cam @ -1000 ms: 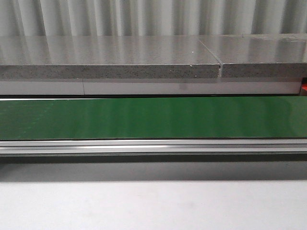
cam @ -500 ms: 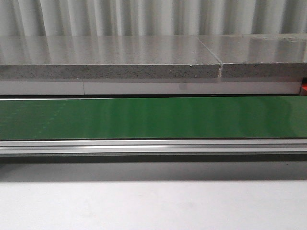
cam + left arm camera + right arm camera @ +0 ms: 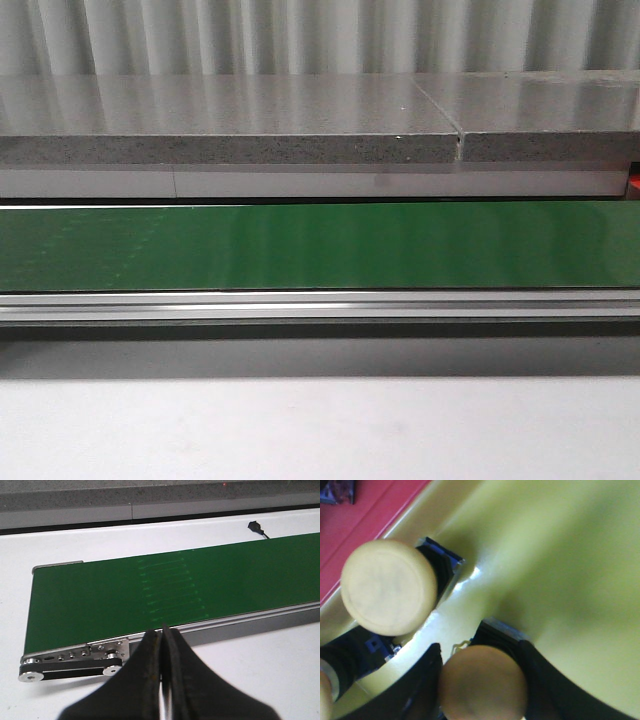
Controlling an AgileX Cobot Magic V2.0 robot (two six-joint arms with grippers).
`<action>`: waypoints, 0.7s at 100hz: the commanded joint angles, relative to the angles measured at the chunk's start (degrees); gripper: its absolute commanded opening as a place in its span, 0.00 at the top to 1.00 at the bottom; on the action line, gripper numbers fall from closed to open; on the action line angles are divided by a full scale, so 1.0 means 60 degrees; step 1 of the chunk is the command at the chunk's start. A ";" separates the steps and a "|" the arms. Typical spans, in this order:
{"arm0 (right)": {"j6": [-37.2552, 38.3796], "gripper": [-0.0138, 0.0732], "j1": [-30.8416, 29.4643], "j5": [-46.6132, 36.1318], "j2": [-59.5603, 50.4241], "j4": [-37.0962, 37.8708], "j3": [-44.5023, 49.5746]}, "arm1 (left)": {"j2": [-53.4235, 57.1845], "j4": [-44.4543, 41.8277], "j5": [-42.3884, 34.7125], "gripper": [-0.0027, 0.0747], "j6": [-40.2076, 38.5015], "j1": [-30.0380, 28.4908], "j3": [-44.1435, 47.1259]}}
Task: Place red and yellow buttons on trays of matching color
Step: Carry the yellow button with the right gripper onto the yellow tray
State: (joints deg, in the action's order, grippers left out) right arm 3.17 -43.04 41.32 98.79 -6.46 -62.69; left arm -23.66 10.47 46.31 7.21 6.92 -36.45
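Between the two black fingers of my right tool (image 3: 482, 680) sits a yellow push button with a round domed cap (image 3: 482, 682), and the fingers flank its cap on both sides, so I read the tool as clamped on it. Its cap looks a dull, shadowed yellow, with a dark housing edged in metal showing behind it. This button hangs over the glossy yellow plastic tray (image 3: 560, 570), very near its floor; I cannot tell whether it touches. Beside it on that tray stands a second yellow button with a paler, flat round cap (image 3: 389, 586) on a black and blue body, close to the held one but apart from it. Past the tray's rim I see a strip of the red tray (image 3: 370, 520).

My left tool (image 3: 161, 650) has its black fingers pressed together with nothing between them, and it hovers over the white surface (image 3: 260, 680) just in front of the green conveyor belt (image 3: 165, 590). The belt's end roller and aluminium side rail (image 3: 75, 657) show near it, and a small black plug with its cord (image 3: 256, 526) lies on the surface beyond the belt.

From the front camera I see neither arm, only the belt running across, a grey speckled stone ledge (image 3: 230, 125) behind it, and a corrugated metal wall (image 3: 320, 35) at the back.
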 commanded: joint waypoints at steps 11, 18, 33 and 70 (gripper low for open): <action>-0.0003 0.51 -0.0064 -0.0285 -0.0224 -0.0141 -0.0210 | -0.0065 0.0212 -0.0614 0.99 -0.0004 0.0085 -0.0255; -0.0003 0.41 -0.0064 -0.0272 -0.0237 -0.0145 -0.0210 | -0.0065 0.0212 -0.0614 0.99 -0.0004 0.0085 -0.0255; -0.0003 0.24 -0.0064 -0.0116 -0.0257 -0.0145 -0.0210 | -0.0065 0.0212 -0.0614 0.99 -0.0004 0.0085 -0.0255; -0.0003 0.24 -0.0064 0.0144 -0.1156 -0.0083 -0.0210 | -0.0065 0.0212 -0.0614 0.99 -0.0004 0.0085 -0.0255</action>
State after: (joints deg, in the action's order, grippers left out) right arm 3.29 -43.04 42.06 96.30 -6.91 -62.69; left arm -23.66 10.47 46.31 7.21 6.92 -36.45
